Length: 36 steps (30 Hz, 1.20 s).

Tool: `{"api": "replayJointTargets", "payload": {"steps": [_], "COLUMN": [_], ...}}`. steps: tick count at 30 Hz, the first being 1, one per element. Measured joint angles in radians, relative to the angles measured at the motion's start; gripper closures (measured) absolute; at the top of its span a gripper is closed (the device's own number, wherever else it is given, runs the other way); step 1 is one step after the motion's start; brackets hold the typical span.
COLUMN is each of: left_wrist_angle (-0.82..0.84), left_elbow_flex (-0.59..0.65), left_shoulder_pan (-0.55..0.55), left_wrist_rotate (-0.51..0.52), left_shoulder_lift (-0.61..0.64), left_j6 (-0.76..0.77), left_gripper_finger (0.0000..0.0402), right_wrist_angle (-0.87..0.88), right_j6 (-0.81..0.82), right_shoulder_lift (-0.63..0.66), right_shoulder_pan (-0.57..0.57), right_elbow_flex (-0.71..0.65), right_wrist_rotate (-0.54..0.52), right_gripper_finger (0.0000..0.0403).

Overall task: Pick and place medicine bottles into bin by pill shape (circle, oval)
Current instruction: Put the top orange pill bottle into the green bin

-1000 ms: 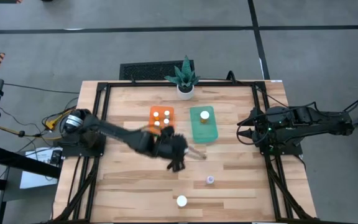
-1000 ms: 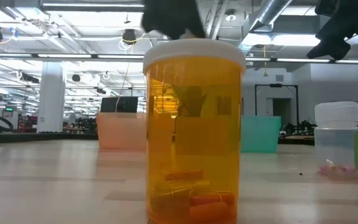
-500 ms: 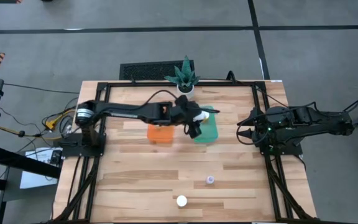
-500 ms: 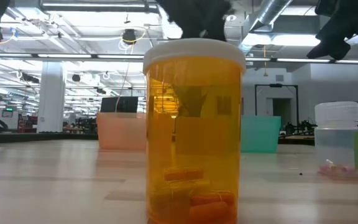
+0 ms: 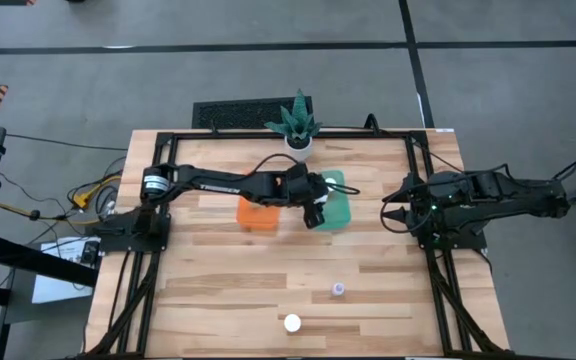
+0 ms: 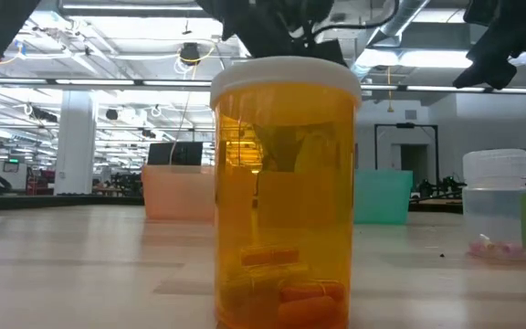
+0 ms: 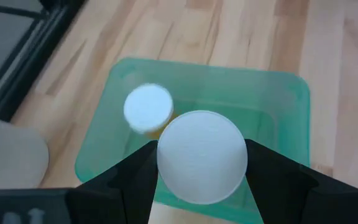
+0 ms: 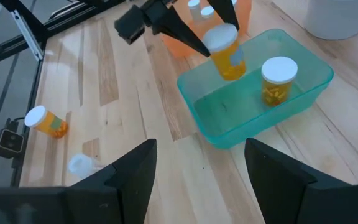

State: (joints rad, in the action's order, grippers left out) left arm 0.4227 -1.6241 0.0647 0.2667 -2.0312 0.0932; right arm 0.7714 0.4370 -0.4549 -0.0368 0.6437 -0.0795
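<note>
My left gripper (image 5: 317, 206) is shut on an orange medicine bottle with a white cap (image 8: 227, 51), held above the green bin (image 5: 337, 203). One orange bottle (image 8: 278, 79) stands on the green bin's floor. The orange bin (image 5: 257, 212) beside it holds several white-capped bottles (image 8: 202, 9). Two bottles stand on the near part of the table: an orange one (image 5: 292, 323) and a bluish-clear one (image 5: 338, 289). My right gripper (image 5: 392, 205) waits open at the table's right edge. My left gripper pinches the bottle's upper end (image 8: 218, 38), at or just under the white cap (image 7: 202, 165), between its two fingers (image 7: 135, 180). The cap hides the exact place. The fingers slant down from the table's left. The bottle hangs cap up, slightly tilted, clear above the green bin.
A white plant pot (image 5: 298, 143) stands at the far edge behind the bins. In the low view the orange bottle (image 6: 284, 192) stands close in front, the clear one (image 6: 499, 206) to its right. Bare wood lies between the bins and the two near bottles.
My left gripper has gone from the table's middle toward the far edge and the right, carrying the orange bottle lifted clear. It now stands over the green bin. My right arm has kept still.
</note>
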Motion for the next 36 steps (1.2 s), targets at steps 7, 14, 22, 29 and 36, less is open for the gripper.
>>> {"api": "replayJointTargets", "payload": {"steps": [7, 14, 22, 29, 36], "left_wrist_angle": [0.009, -0.020, -0.025, -0.026, -0.042], "left_elbow_flex": [0.002, 0.000, 0.000, 0.000, 0.000], "left_shoulder_pan": [0.023, 0.044, 0.051, 0.053, 0.061], "left_wrist_rotate": [-0.027, -0.046, -0.079, -0.079, -0.083], "left_shoulder_lift": [-0.029, -0.048, -0.051, -0.051, -0.051], "left_j6": [-0.009, -0.030, -0.059, -0.067, -0.074], "left_gripper_finger": [0.0189, 0.0189, 0.0189, 0.0189, 0.0189], "right_wrist_angle": [0.003, 0.007, 0.008, 0.007, 0.007], "right_j6": [0.000, 0.000, -0.007, -0.019, -0.024], "right_shoulder_lift": [0.000, 0.000, 0.000, 0.000, 0.000], "right_shoulder_pan": [0.000, 0.000, 0.000, 0.000, 0.000], "right_elbow_flex": [0.000, 0.000, 0.000, 0.000, 0.000], "right_wrist_rotate": [0.000, 0.000, 0.000, 0.000, 0.000], "right_gripper_finger": [0.0148, 0.0148, 0.0148, 0.0148, 0.0148]}}
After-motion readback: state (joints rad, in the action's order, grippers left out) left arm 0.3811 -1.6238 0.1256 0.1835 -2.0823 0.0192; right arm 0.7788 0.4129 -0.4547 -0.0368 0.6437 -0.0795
